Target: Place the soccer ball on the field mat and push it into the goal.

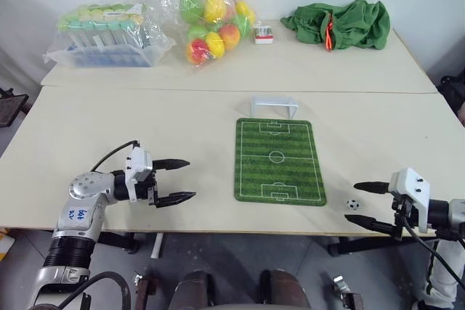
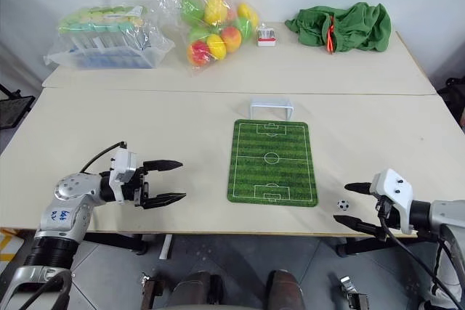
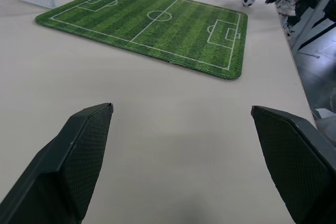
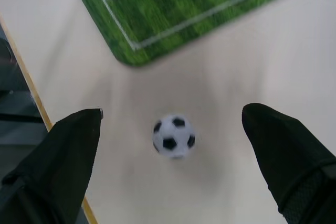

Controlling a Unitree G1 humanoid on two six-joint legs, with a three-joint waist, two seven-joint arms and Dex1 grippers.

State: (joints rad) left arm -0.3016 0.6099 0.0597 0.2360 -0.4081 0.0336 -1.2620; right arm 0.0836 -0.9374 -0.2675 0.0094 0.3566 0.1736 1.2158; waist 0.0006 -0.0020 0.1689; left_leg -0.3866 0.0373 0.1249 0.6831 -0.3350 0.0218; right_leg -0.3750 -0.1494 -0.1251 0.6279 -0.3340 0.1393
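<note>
The tiny black-and-white soccer ball (image 1: 352, 205) lies on the bare table just off the near right corner of the field mat (image 1: 279, 159). My right gripper (image 1: 362, 204) is open, its two fingers on either side of the ball (image 4: 174, 136) and a little short of it, nothing touching. The white goal (image 1: 274, 105) stands at the mat's far end. My left gripper (image 1: 186, 179) hovers open and empty over the table, well left of the mat, pointing toward it.
On the far table sit a tray of green-capped tubes (image 1: 105, 34), a bag of coloured toy fruit, a small red-and-white box (image 1: 264, 34) and a green cloth bundle (image 1: 341, 23). The table's front edge (image 1: 254, 231) runs just below the ball.
</note>
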